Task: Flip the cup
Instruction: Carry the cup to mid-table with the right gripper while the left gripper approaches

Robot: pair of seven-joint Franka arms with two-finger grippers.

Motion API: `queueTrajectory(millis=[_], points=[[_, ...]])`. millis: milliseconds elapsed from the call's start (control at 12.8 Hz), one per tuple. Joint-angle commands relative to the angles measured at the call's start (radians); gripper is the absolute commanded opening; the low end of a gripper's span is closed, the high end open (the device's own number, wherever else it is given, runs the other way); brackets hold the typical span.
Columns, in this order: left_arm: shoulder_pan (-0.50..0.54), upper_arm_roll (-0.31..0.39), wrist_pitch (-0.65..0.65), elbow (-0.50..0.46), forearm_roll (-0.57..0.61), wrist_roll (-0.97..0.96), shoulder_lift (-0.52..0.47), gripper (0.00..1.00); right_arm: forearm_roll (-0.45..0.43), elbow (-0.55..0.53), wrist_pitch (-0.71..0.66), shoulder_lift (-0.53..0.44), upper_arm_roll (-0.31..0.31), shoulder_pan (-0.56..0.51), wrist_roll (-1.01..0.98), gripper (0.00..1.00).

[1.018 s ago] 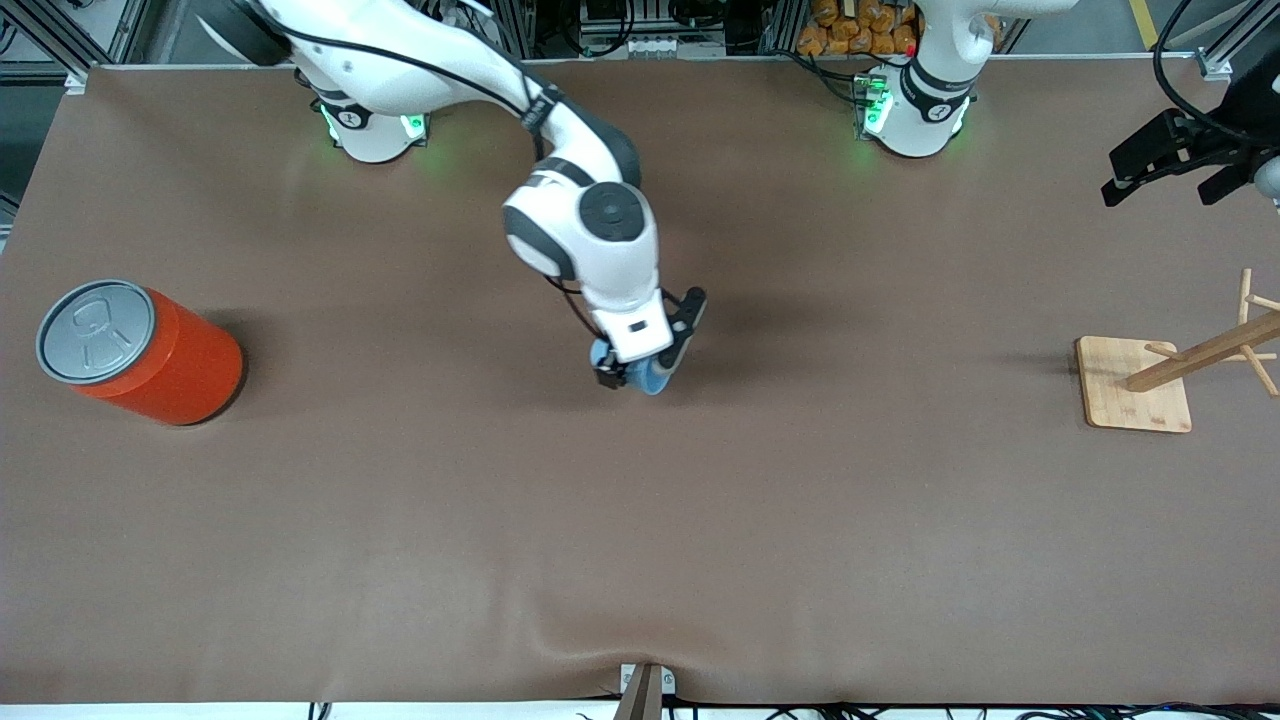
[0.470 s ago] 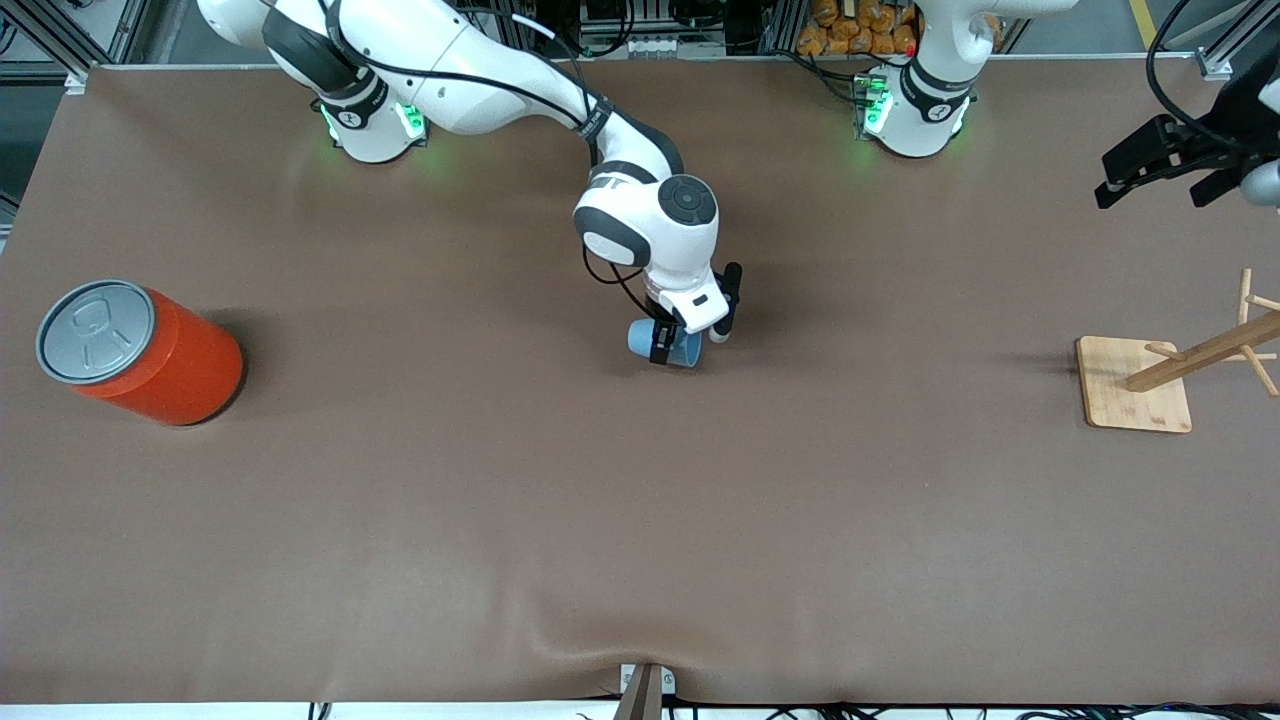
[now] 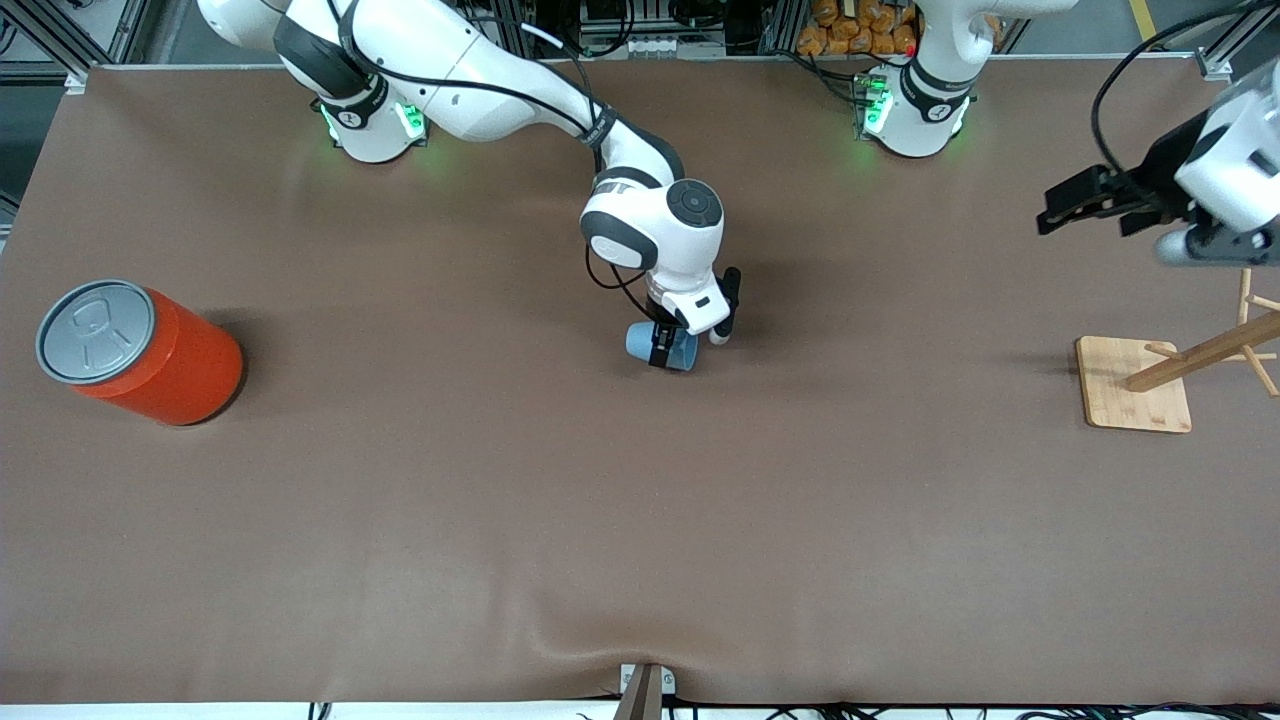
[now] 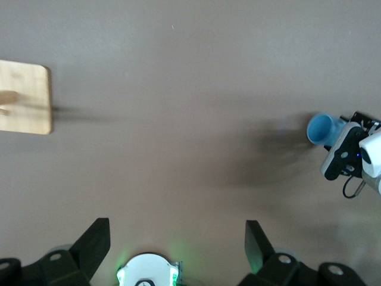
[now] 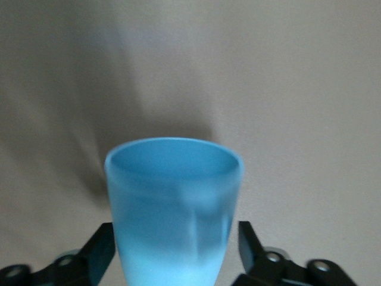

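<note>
Releasing: the step in hand, as judged. The cup (image 3: 640, 342) lies on its side on the table (image 3: 640, 560) near the dial's centre, a little toward twelve o'clock in the front view. Its mouth faces sideways, with its darker inside showing in both wrist views, so the flip doesn't look done yet.

- Right gripper (image 3: 688, 345): low beside the cup and tilted. Its fingers (image 5: 98, 253) flank the lower wall, slightly parted from it and gripping nothing.
- Advice: widen fully, then draw back along the tilt without brushing the wall; the cup is light and tapered and could roll easily.
- Left gripper (image 4: 177, 235): is moving in over the table at about two o'clock, fingers wide apart and empty.
- Orange can (image 3: 150, 360): nine o'clock, well apart.
- Wooden rack (image 3: 1130, 385): three o'clock, well apart.
- Obstructions: none near the cup.
</note>
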Motion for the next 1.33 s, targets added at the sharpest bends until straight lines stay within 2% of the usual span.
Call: queueTrajectory(millis=[0, 157, 313, 470, 627, 940, 1096, 1253], points=[[0.009, -0.001, 0.022, -0.087, -0.056, -0.009, -0.002, 1.0, -0.037, 0.033, -0.016, 0.015, -0.005, 0.012, 0.02, 1.0], [0.009, 0.001, 0.048, -0.108, -0.09, -0.009, 0.023, 1.0, -0.032, 0.033, -0.018, 0.011, -0.004, 0.009, 0.02, 1.0], [0.053, 0.001, 0.064, -0.11, -0.194, 0.01, 0.085, 1.0, -0.026, 0.033, -0.019, 0.006, -0.002, 0.008, 0.02, 1.0], [0.054, -0.002, 0.084, -0.11, -0.261, 0.039, 0.148, 1.0, -0.026, 0.033, -0.019, 0.006, -0.002, 0.006, 0.02, 1.0], [0.04, -0.013, 0.145, -0.113, -0.292, 0.109, 0.21, 1.0, -0.023, 0.033, -0.021, -0.005, -0.001, 0.002, 0.02, 1.0], [0.029, -0.025, 0.225, -0.11, -0.439, 0.263, 0.362, 1.0, -0.02, 0.035, -0.036, -0.029, 0.005, -0.007, 0.016, 1.0], [0.002, -0.042, 0.284, -0.11, -0.505, 0.3, 0.428, 1.0, -0.009, 0.036, -0.074, -0.052, 0.034, -0.027, 0.014, 1.0], [-0.005, -0.096, 0.327, -0.113, -0.588, 0.306, 0.493, 1.0, 0.014, 0.057, -0.131, -0.089, 0.073, -0.078, 0.011, 1.0]])
